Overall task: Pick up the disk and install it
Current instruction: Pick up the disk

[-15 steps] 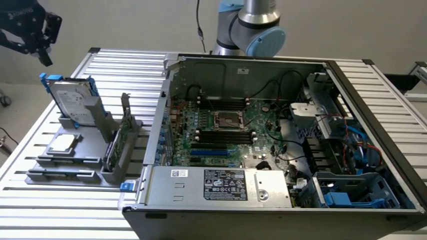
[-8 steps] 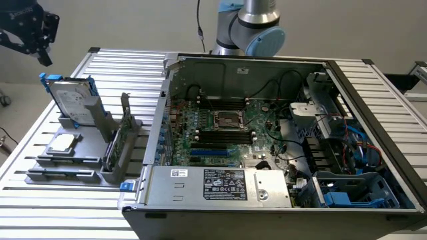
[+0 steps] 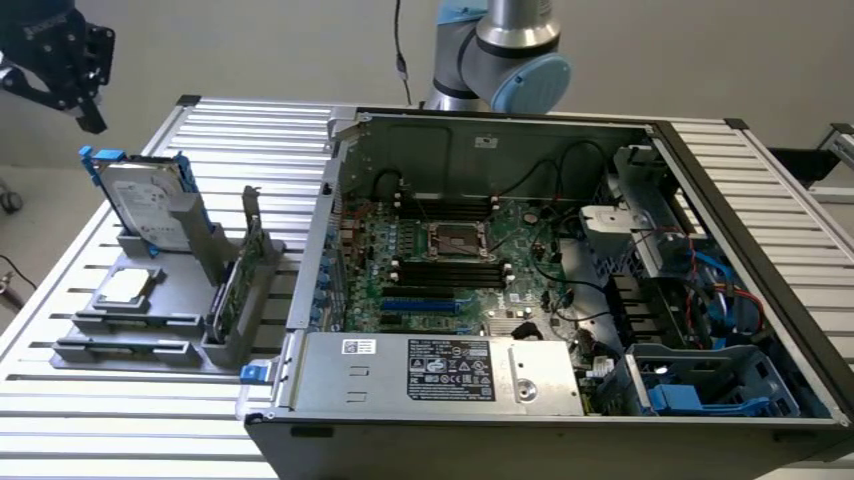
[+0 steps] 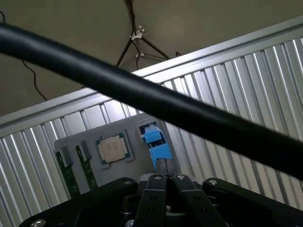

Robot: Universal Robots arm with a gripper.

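Exterior view: disk (image 3: 142,205) upright, slatted table (image 3: 120,425), pale wall (image 3: 267,50).

The desk (image 3: 80,400) is silvery metal, ribbed in pale parallel slats. The disk (image 3: 144,205) is silver-grey with a pale label and blue rails. The chip (image 3: 127,288) is silver on a grey holder (image 3: 160,325), and the card (image 3: 224,300) is green. The claw (image 4: 167,179) is black. Inside the grey case (image 3: 507,135), the board (image 3: 454,260) is green and the silver box (image 3: 441,372) carries a black label. The arm (image 3: 514,50) is silver with a pale blue cap.
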